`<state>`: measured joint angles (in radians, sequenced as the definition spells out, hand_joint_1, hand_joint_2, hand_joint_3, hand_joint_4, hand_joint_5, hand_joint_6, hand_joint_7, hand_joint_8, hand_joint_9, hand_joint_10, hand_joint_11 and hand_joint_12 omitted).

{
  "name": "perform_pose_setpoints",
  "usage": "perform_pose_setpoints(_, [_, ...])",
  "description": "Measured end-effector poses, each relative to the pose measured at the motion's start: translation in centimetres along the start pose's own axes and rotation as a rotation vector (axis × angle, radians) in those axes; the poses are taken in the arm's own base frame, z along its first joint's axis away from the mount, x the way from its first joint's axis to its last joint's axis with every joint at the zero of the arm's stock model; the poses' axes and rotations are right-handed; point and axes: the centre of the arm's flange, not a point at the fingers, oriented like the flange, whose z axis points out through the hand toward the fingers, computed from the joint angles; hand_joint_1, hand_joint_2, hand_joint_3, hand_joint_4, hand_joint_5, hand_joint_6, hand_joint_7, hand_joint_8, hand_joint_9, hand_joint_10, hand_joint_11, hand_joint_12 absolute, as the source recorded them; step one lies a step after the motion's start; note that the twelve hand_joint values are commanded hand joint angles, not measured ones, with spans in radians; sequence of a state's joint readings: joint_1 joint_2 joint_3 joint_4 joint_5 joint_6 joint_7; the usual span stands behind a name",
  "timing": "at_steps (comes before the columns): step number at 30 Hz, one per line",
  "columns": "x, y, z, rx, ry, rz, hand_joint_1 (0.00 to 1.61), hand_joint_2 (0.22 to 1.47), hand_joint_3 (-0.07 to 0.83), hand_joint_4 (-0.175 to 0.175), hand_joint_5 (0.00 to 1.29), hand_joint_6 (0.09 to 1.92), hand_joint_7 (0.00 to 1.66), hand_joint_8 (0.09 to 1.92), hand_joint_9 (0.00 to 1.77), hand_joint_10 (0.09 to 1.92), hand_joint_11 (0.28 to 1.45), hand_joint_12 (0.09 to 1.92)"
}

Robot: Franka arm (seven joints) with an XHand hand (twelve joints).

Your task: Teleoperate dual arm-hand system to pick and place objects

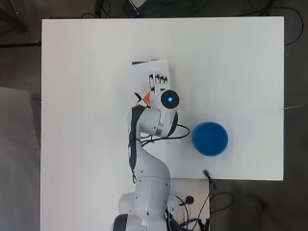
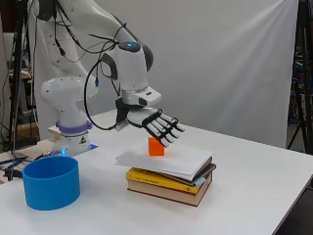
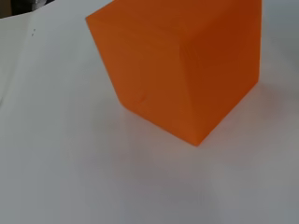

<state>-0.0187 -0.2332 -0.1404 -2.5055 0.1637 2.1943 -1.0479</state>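
Orange cube (image 2: 156, 147): one; it rests on the white top sheet of the book stack, near the sheet's arm-side edge, just under the hand. In the wrist view the cube (image 3: 182, 65) fills the upper part of the picture, sitting flat on white paper.
Surface: one white table (image 2: 254, 196), rectangular in the overhead view (image 1: 82, 72), on a dark floor.
Room: a white backdrop hangs behind the table in the side view; dark stands rise at both edges of that view.
Blue bowl (image 2: 51, 182): one; a round, straight-walled container on the table at the side view's left, well apart from the books. Overhead, the bowl (image 1: 210, 138) lies right of the arm.
Arm (image 2: 73, 98): one; white, it rises from its base at the table edge and bends down toward the stack.
Hand (image 2: 152, 122): one; black and white, palm down, fingers straight and spread out over the cube, holding nothing; whether it touches the cube cannot be told.
Book stack (image 2: 168, 178): several books, exact count unclear, topped by white paper (image 1: 150, 79).
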Motion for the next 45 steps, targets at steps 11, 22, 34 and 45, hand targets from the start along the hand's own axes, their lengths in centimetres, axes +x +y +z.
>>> perform_pose_setpoints(11, [-2.1, -2.0, 3.5, 0.022, 0.069, -0.074, 0.29, 0.92, -0.004, 0.066, 0.2, 0.09, 0.23, 0.09, 0.36, 0.09, 0.5, 0.09])
perform_pose_setpoints(22, [-2.8, -0.5, 4.9, 0.14, 0.023, -0.017, 1.02, 1.25, 0.006, -0.033, 0.62, 1.14, 0.58, 1.4, 0.71, 1.41, 0.65, 0.77])
perform_pose_setpoints(34, [-0.9, -2.1, -5.7, -0.003, 0.291, -0.26, 0.88, 1.28, -0.002, 0.163, 0.66, 1.47, 0.71, 1.92, 1.02, 1.92, 0.73, 1.83])
perform_pose_setpoints(45, [-4.1, -1.2, -21.9, -0.164, 0.155, -0.148, 0.88, 1.26, -0.004, 0.175, 0.68, 1.43, 0.85, 1.92, 1.2, 1.92, 0.9, 1.92])
